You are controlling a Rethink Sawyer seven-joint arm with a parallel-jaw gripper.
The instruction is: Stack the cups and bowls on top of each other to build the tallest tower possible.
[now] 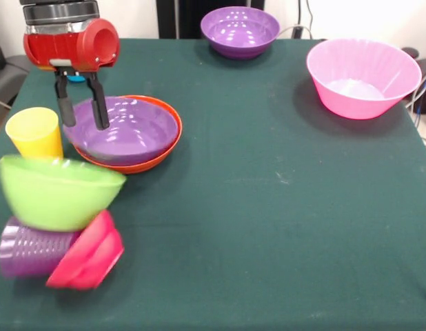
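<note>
text: we read none | labels: we find none on cups or bowls | numbers: none | signs: none on table

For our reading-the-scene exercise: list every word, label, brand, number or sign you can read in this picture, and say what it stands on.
None: no readable text shows on the bowls, the cups, the tablecloth or the gripper.

A dark green tablecloth (282,207) covers the table — cables (423,96) at its edge.
</note>
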